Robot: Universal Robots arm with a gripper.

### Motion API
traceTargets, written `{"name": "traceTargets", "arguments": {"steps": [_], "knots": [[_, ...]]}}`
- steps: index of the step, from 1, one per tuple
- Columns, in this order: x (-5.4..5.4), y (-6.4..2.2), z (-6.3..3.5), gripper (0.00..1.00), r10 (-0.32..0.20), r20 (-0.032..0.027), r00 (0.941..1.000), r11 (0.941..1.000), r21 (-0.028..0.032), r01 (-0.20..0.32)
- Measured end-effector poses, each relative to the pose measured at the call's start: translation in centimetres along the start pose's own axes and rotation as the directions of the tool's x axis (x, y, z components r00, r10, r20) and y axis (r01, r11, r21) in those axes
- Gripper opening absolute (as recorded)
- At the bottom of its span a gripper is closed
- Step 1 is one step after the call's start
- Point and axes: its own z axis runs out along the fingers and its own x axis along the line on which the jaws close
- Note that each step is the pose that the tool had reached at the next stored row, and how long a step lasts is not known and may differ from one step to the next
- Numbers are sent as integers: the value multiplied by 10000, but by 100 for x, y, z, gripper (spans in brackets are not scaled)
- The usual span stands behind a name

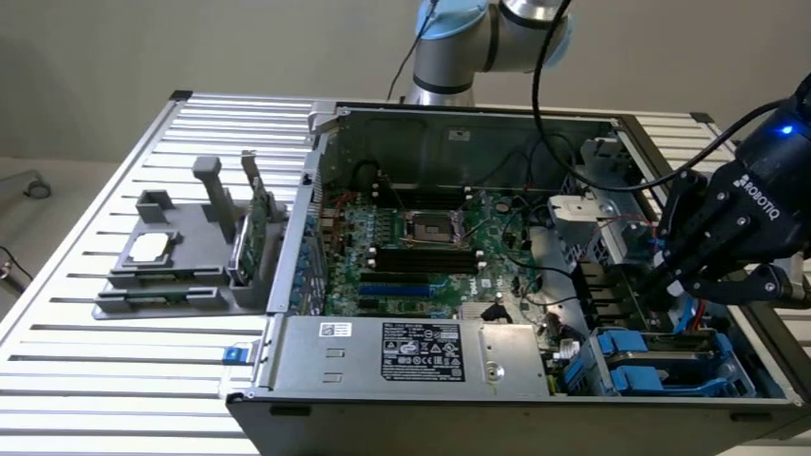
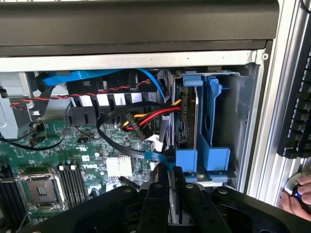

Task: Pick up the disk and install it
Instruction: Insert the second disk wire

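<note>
The open computer case point(image 1: 443, 123) lies on its side on the slatted tabletop point(image 1: 114, 380), and everything worth watching sits around the drive cage point(image 2: 243, 121) in 1 corner of it. The disk point(image 2: 186, 116) is in that cage, standing on its thin edge in a blue carrier point(image 2: 186, 159). A 2nd blue carrier point(image 2: 214, 155) stands just beside it in the cage, on the side away from the motherboard point(image 2: 73, 155). On edge is, I'd judge, the only way the cage accepts a drive: its slots are narrow and upright, and the carrier's tabs face outward where something can reach them.

The gripper point(image 2: 170, 187) hangs over the cage's open side, close to the 1st carrier's tab. Its jaws are drawn nearly together with only a narrow slit between them, and something thin seems to be held there. In the exterior view the gripper point(image 1: 666, 285) has reached into the case just above the cage.

The disk's long axis runs along its slot, from the jaws' end toward the far wall of the cage, and its broad face is turned toward the motherboard. Red, yellow and black cables point(image 2: 146, 116) bunch against the cage on that same side (a person's hand point(image 2: 296, 194) rests outside the cage, beyond the case wall).
</note>
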Motion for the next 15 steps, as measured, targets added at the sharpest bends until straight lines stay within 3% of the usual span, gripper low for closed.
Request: {"name": "traceTargets", "arguments": {"steps": [2,6,15], "knots": [[-5,29,8,16,-11,-14,10000,10000,51,11],[-17,84,27,16,-41,-54,10000,9999,97,41],[-86,167,83,16,-104,-162,9998,9995,310,109]]}}
